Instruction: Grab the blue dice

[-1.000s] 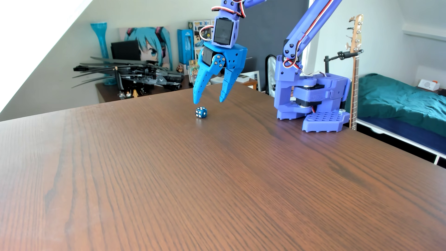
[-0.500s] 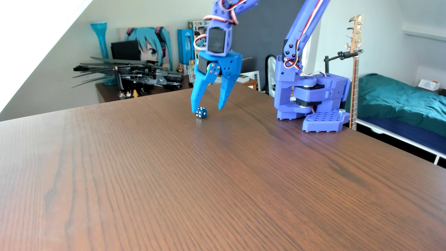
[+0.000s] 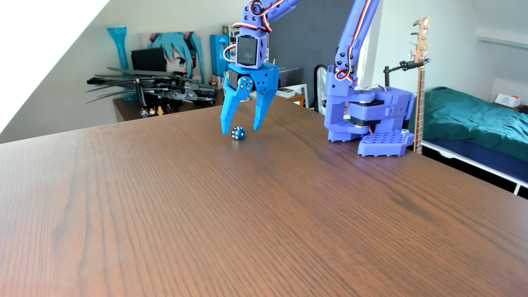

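Room: bedroom backdrop behind the worktop, with a bed in teal cover, a bass guitar on a stand, an anime poster, a turquoise vase and a dark brick-built aircraft model on a low cabinet.
Worktop [image 3: 257, 222]: dark wood-grain board filling most of the other view; bare apart from the arm and the blue dice.
Arm base [image 3: 380, 128]: violet-blue printed body standing near the worktop's far right edge, well to the right of the blue dice; red, white and black wires run up the links.
Hand [image 3: 240, 130]: lighter blue, two tapered fingers pointing down, spread wide apart and holding nothing; tips look just above the worktop, one on either side of the blue dice.
Blue dice [image 3: 238, 133]: tiny rounded cube with white pips, resting on the worktop between the fingertips, nearer the left-hand one in this view and seemingly a little forward of both; no contact visible.
Step in hand: final approach and straddle, by my reading; the grasp itself is not yet made.
Next move calls for: a small further drop, a slight shift to centre the blue dice between the fingers, then an even closing.
Risk: the cube is far smaller than the fingers, so an off-centre close could flick it away across the smooth worktop.
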{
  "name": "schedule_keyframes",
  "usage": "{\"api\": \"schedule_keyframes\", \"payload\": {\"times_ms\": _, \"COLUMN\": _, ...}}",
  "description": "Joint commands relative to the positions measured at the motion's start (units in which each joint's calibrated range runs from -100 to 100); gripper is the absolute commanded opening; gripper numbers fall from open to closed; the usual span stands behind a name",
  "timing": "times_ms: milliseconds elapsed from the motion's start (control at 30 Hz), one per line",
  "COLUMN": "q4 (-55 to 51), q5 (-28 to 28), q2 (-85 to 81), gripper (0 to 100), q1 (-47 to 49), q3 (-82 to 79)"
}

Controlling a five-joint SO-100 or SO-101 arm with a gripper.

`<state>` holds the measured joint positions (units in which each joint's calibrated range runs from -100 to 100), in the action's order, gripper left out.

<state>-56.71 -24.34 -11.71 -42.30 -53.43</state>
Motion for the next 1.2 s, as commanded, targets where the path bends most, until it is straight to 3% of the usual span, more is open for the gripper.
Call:
{"api": "schedule_keyframes", "payload": {"times_ms": 0, "q4": 0.5, "q5": -0.2, "q2": -0.3, "gripper": 19, "q1": -0.3, "q3": 3.3}}
{"api": "schedule_keyframes", "payload": {"times_ms": 200, "q4": 0.5, "q5": -0.2, "q2": 1.6, "gripper": 1, "q1": -0.3, "q3": 3.1}}
{"api": "schedule_keyframes", "payload": {"times_ms": 467, "q4": -0.3, "q5": 0.3, "q2": 0.4, "gripper": 2, "q1": 0.2, "q3": 4.9}}
{"api": "schedule_keyframes", "payload": {"times_ms": 567, "q4": -0.4, "q5": 4.2, "q2": -3.7, "gripper": 2, "q1": 4.0, "q3": 7.3}}
{"api": "schedule_keyframes", "payload": {"times_ms": 767, "q4": -2.0, "q5": 11.9, "q2": -24.3, "gripper": 2, "q1": 15.8, "q3": 7.1}}
{"api": "schedule_keyframes", "payload": {"times_ms": 967, "q4": -13.8, "q5": 16.3, "q2": -47.4, "gripper": 2, "q1": 27.2, "q3": 9.4}}
{"api": "schedule_keyframes", "payload": {"times_ms": 1167, "q4": -15.4, "q5": 17.8, "q2": -49.9, "gripper": 2, "q1": 29.0, "q3": 10.8}}
